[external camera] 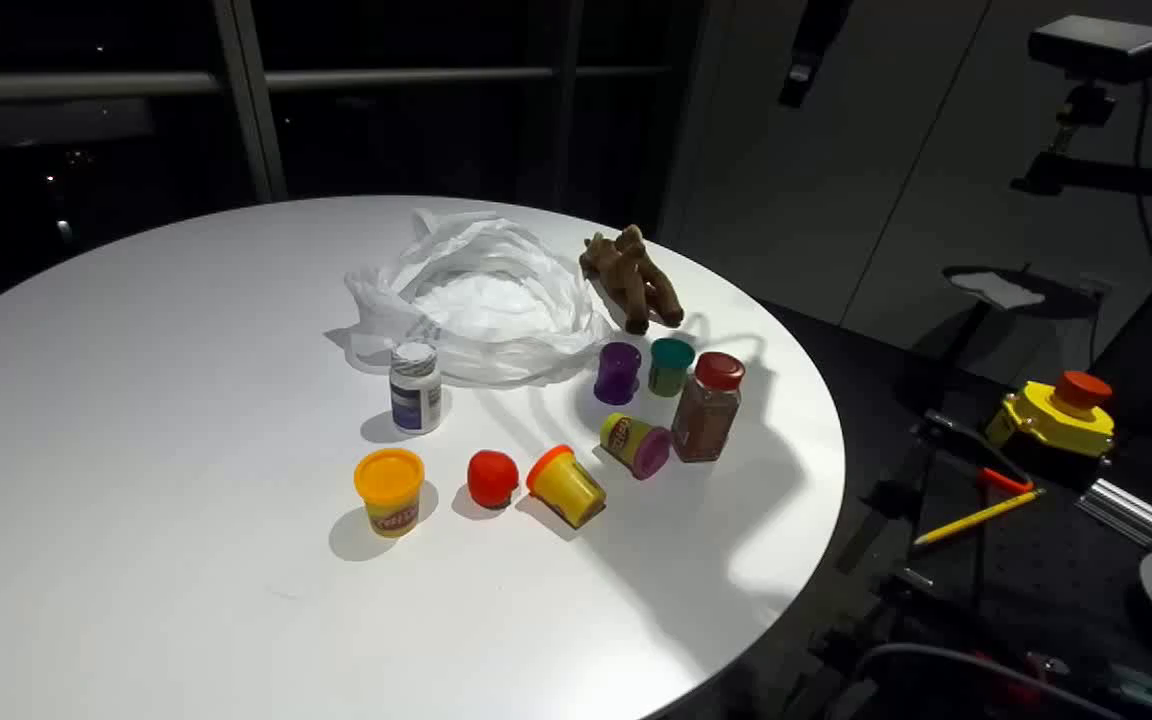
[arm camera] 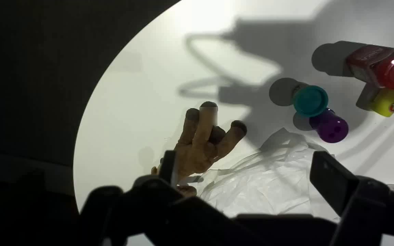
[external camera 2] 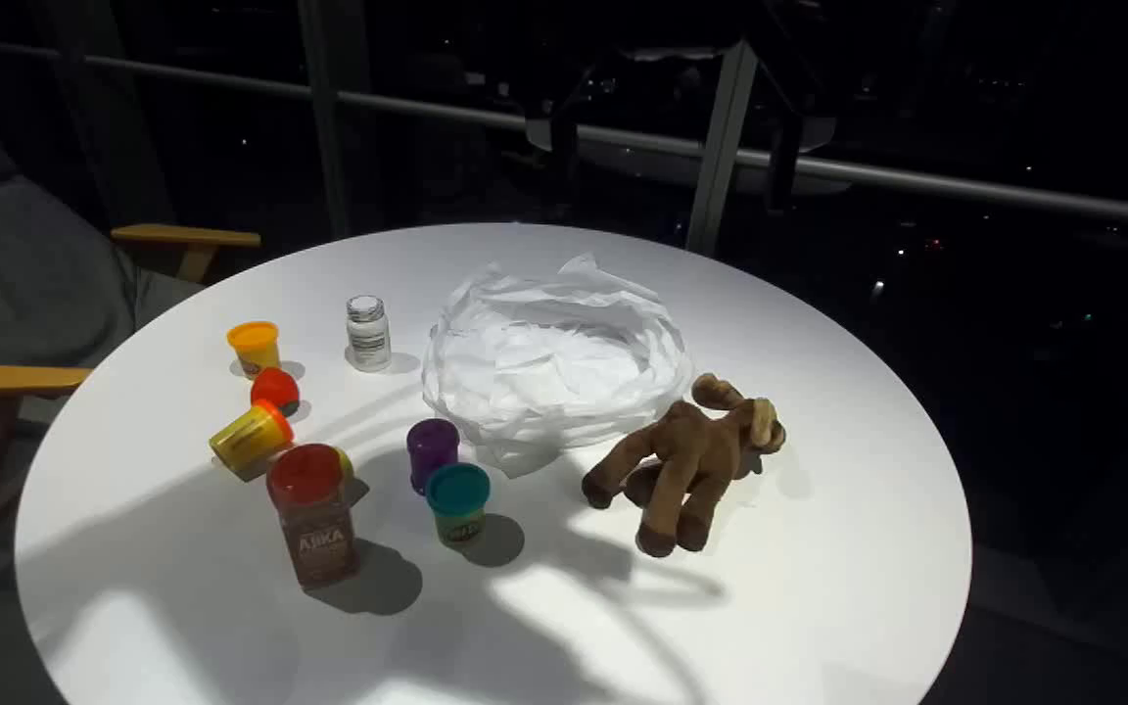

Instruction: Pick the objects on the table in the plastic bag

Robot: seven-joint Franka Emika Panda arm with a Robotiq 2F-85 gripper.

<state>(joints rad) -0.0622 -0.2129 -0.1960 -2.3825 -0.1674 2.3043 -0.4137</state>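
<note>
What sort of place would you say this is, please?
Probably a robotics lab at night: a mounted camera, what looks like a yellow-and-red emergency stop, and large dark windows suggest it.

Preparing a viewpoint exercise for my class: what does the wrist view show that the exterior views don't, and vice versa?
Only the wrist view shows the pincer close up, its jaws plainly open. Only the exterior views, between them, show a yellow pencil, a red-topped button and a wooden-armed chair. All share the white table, plastic bag, brown plush, purple container, teal-lidded container and red-lidded jar.
</note>
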